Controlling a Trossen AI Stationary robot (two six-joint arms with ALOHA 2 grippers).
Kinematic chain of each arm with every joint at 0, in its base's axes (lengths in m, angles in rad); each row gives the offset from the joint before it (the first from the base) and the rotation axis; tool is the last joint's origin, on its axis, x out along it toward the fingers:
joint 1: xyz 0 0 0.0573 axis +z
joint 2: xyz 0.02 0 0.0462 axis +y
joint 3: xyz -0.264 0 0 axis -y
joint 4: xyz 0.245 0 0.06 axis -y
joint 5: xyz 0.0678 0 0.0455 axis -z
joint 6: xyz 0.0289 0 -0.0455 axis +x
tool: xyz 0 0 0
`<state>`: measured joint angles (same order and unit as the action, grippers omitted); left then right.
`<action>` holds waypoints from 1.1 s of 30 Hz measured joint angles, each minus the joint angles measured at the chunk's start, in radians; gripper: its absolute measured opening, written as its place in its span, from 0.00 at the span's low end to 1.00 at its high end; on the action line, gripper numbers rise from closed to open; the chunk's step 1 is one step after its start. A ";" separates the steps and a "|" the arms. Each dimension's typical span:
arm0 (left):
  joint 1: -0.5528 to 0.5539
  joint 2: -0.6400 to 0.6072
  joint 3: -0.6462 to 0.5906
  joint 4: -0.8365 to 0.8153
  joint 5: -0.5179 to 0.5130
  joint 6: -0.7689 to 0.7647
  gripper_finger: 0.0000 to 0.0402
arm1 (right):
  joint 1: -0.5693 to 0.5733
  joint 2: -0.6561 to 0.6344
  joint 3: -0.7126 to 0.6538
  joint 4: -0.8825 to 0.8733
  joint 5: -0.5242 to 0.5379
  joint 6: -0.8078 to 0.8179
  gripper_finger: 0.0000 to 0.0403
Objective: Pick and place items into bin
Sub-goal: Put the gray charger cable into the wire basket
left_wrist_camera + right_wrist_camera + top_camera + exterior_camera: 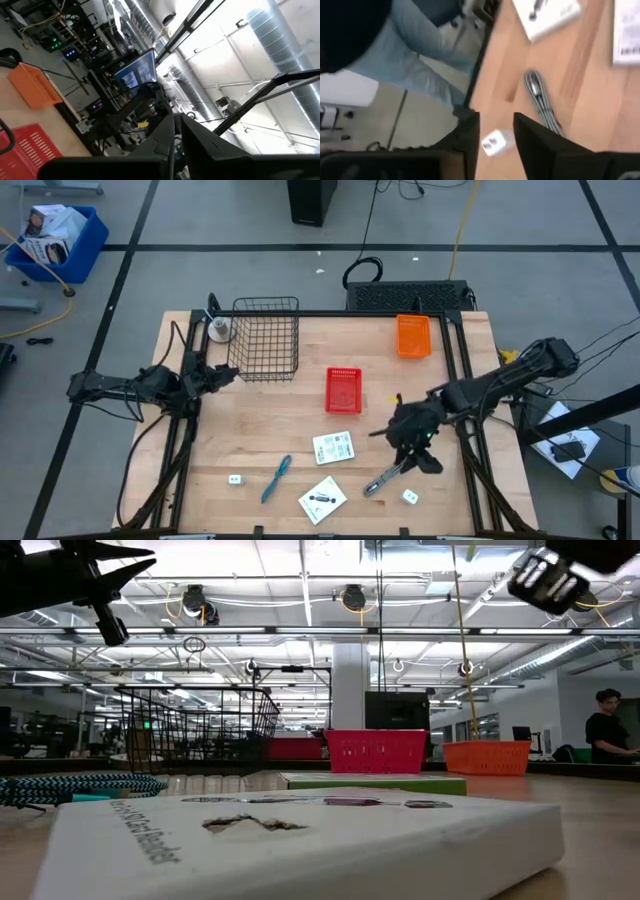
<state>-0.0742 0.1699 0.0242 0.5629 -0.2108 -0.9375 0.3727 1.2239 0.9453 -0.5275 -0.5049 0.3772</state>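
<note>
My right gripper is open and hangs over the table's near right part. In the right wrist view its fingertips frame a tiny white block on the wood, and I see no touch. The bundled grey cable lies beside it, with the block nearer the table's front edge. Two flat white packets, the bundled teal cable and a second white block lie flat on the table. My left gripper is shut and empty, raised at the table's left edge.
A black wire basket stands at the far left, next to my left gripper. A red bin stands mid-table and an orange bin at the far right. A person stands in the room beyond the table.
</note>
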 joint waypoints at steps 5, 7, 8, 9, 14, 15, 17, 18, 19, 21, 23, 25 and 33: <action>0.000 0.000 0.000 -0.004 0.000 0.000 0.09 | 0.049 0.048 -0.034 0.000 0.205 -0.076 0.46; 0.000 0.000 0.000 -0.007 0.000 0.000 0.09 | 0.059 0.072 -0.057 0.001 0.295 -0.103 0.50; 0.000 0.000 0.000 -0.007 0.000 -0.002 0.09 | 0.062 0.083 -0.070 -0.001 0.315 -0.108 0.52; 0.000 0.000 0.000 -0.006 0.000 -0.008 0.09 | 0.067 0.092 -0.084 -0.003 0.326 -0.109 0.54; 0.000 0.000 0.000 -0.006 0.000 -0.017 0.09 | 0.101 0.122 -0.148 0.029 0.278 -0.082 0.58; 0.000 0.000 0.000 -0.006 0.000 -0.016 0.09 | 0.109 0.124 -0.155 0.040 0.268 -0.078 0.58; 0.000 0.000 0.000 -0.006 0.000 -0.015 0.09 | 0.131 0.127 -0.160 0.057 0.268 -0.076 0.58; 0.000 0.000 0.000 -0.006 0.000 -0.015 0.09 | 0.140 0.127 -0.161 0.056 0.270 -0.081 0.57; 0.000 0.000 0.000 -0.008 0.000 -0.014 0.09 | 0.150 0.130 -0.161 0.056 0.273 -0.085 0.57; 0.000 0.000 0.000 -0.009 0.000 -0.011 0.09 | 0.166 0.143 -0.161 0.062 0.305 -0.096 0.56; 0.000 0.000 0.000 -0.011 -0.001 -0.010 0.09 | 0.182 0.160 -0.161 0.060 0.343 -0.111 0.55; 0.000 0.000 0.000 -0.012 -0.006 -0.009 0.09 | 0.193 0.183 -0.161 0.062 0.376 -0.116 0.55; 0.000 0.000 0.000 -0.012 -0.008 -0.008 0.09 | 0.205 0.297 -0.160 0.073 0.374 -0.073 0.53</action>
<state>-0.0742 0.1699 0.0242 0.5507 -0.2184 -0.9455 0.5777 1.5205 0.7852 -0.4543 -0.1306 0.3045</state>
